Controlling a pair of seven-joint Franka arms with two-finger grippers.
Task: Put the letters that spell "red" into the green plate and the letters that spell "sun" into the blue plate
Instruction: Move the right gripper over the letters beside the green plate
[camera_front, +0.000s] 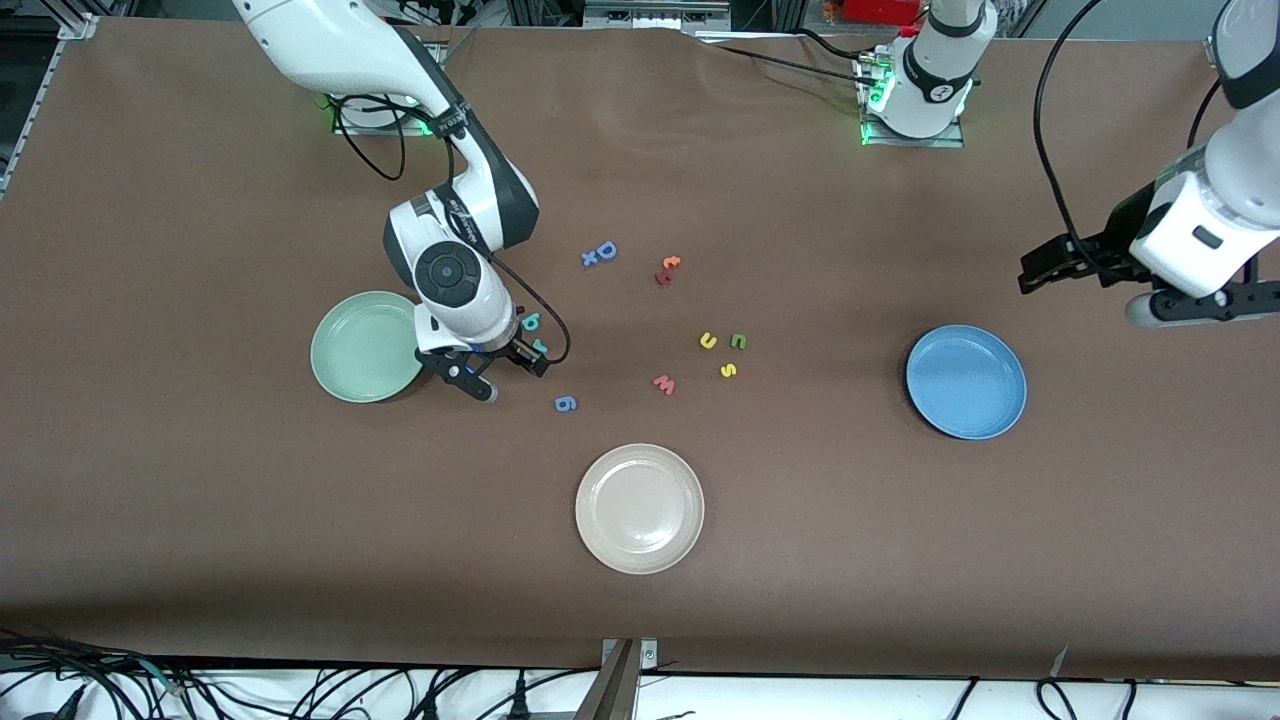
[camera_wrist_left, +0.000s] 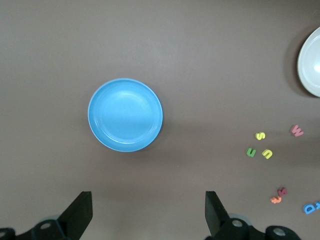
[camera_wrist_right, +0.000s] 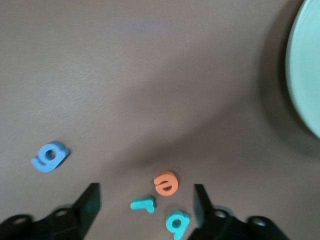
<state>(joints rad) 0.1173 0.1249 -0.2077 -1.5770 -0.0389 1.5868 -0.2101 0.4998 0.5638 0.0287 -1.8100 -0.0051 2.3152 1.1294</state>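
The right gripper (camera_wrist_right: 145, 200) hung wide over the orange "e" (camera_wrist_right: 166, 183), teal "r" (camera_wrist_right: 143, 204) and teal "d" (camera_wrist_right: 177, 223) beside the green plate (camera_front: 362, 346), the "r" stem lying crosswise between its fingers. The left gripper (camera_wrist_left: 147, 212) moved wide open above the table beside the blue plate (camera_wrist_left: 125, 114).

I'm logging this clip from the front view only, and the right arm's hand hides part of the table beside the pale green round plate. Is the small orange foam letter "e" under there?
Observer: Yes. The right wrist view shows the orange foam letter "e" lying on the brown table between the open fingers of the right gripper, with neither finger touching it.
Operator: Is the left gripper open or shut?
Observer: The left wrist view shows the left gripper open and empty, over the table beside the round blue plate.
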